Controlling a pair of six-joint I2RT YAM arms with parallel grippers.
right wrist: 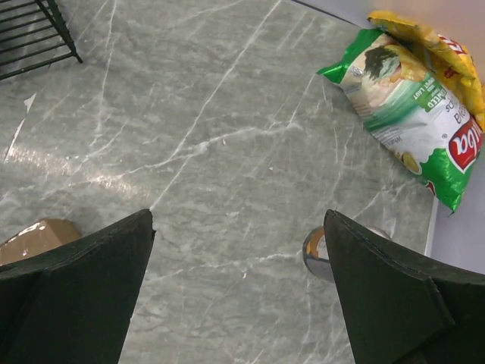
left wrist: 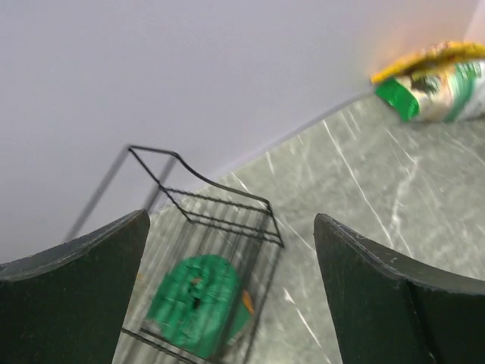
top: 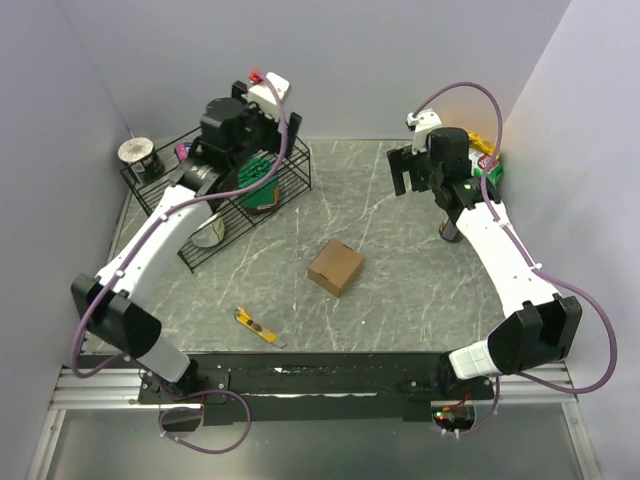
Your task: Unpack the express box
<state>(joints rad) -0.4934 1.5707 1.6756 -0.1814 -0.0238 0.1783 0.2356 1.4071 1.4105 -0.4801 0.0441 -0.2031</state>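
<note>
From above, the box [top: 336, 267] sits shut in the middle of the table [top: 400, 300], resting on nothing else and well apart from both arms. A yellow-and-black knife [top: 258, 327] lies near it, toward the near left. Your left arm [top: 165, 225] reaches over the wire rack [top: 215, 215] at the far left. The right gripper [top: 412, 172] hangs at the far right with its jaws spread and nothing in them. The job looks barely begun, so bring both arms in toward the middle first.

In the left wrist view, the left gripper [left wrist: 227, 220] is spread wide and empty, looking down on the rack's end and a green round thing [left wrist: 197, 303] inside it. The box is out of this view, so swing right and nearer before you lower.

In the right wrist view, a corner of the box [right wrist: 34, 239] shows at the left edge, beside the left finger. A green snack bag [right wrist: 402, 98] lies far right and a small round metal-rimmed thing [right wrist: 318, 254] sits just beside the right finger, so move away from both. Centre the box between the fingers and steady it by its sides, not the flaps. I'd expect the seam to need cutting.
</note>
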